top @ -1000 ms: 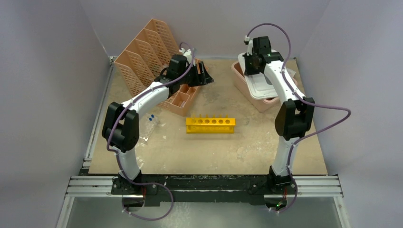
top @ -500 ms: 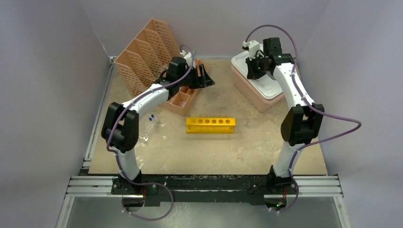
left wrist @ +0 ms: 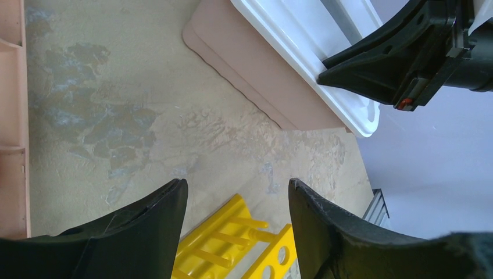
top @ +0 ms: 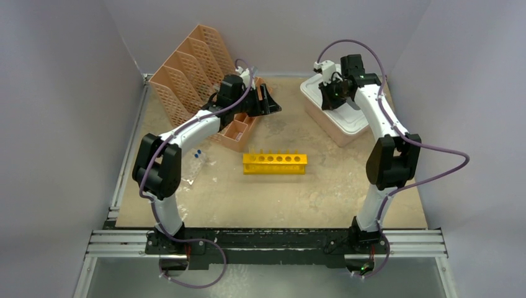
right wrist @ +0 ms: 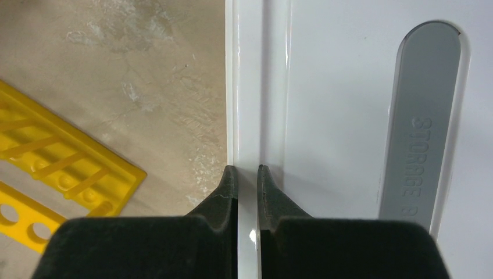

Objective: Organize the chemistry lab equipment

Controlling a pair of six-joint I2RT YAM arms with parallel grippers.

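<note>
Tabletop first, from the overhead camera: we see the yellow test-tube rack (top: 274, 163) lying flat near the middle of the table (top: 279, 205), well apart from both arms. The blue-capped tubes (top: 197, 158) lie on the table to its left, near the left arm's elbow. The left gripper (top: 271, 102) hangs just beside the low front trays of the peach mesh organizer (top: 186, 71) at the back left. At the back right, the right gripper (top: 325, 94) is down on the near-left edge of the white lid (top: 348, 115), which sits on the pink tub (top: 335, 131).

From the left wrist, we find the left gripper (left wrist: 236, 186) with its fingers spread wide and nothing between them, only bare table (left wrist: 116, 87). The rack (left wrist: 224, 250) shows below the gap, and an organizer (left wrist: 11, 116) wall runs down the left edge. Beyond lie the tub (left wrist: 256, 81) and the lid (left wrist: 296, 40), with the right gripper (left wrist: 343, 67) resting against the lid's rim.

From the right wrist, we see the right gripper (right wrist: 247, 174) drawn together to a thin slit, pinching the raised rim of the lid (right wrist: 337, 87). A grey strip (right wrist: 421, 116) with embossed lettering is set into the lid. The rack (right wrist: 52, 168) lies at the lower left on the table (right wrist: 145, 70), apart from the tub.
</note>
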